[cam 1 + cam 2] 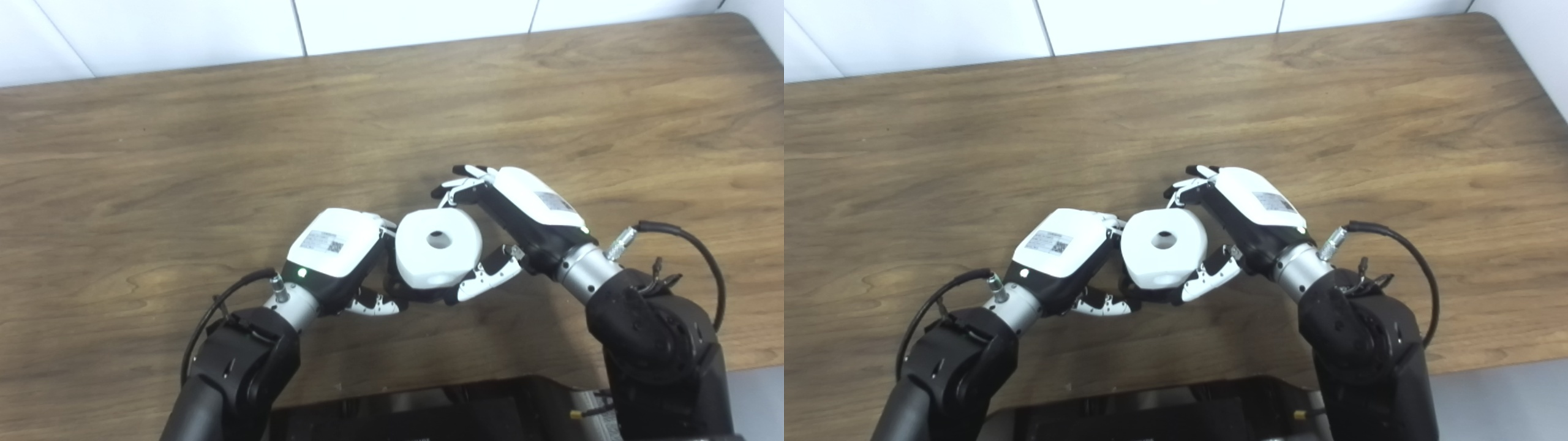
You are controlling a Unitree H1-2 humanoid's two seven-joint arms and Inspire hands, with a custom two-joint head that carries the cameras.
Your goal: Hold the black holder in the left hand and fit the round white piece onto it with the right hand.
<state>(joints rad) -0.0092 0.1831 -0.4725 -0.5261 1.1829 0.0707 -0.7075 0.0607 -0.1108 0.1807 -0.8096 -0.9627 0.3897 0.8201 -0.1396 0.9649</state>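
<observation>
The round white piece (419, 260), a thick ring with a hole in its middle, is held up just above the wooden table (184, 153) between both hands. My right hand (527, 211) is open beside it, fingers spread beyond its far side and thumb under its near edge. My left hand (334, 248) presses in from the left with its fingers curled beneath the ring. Only a dark sliver of the black holder (425, 298) shows under the white piece; the rest is hidden by the ring and the fingers.
The table's near edge runs just behind my forearms, with the robot's dark body (429, 410) below it. A white tiled wall (184, 30) borders the far edge. The table's right corner is rounded (1488, 24).
</observation>
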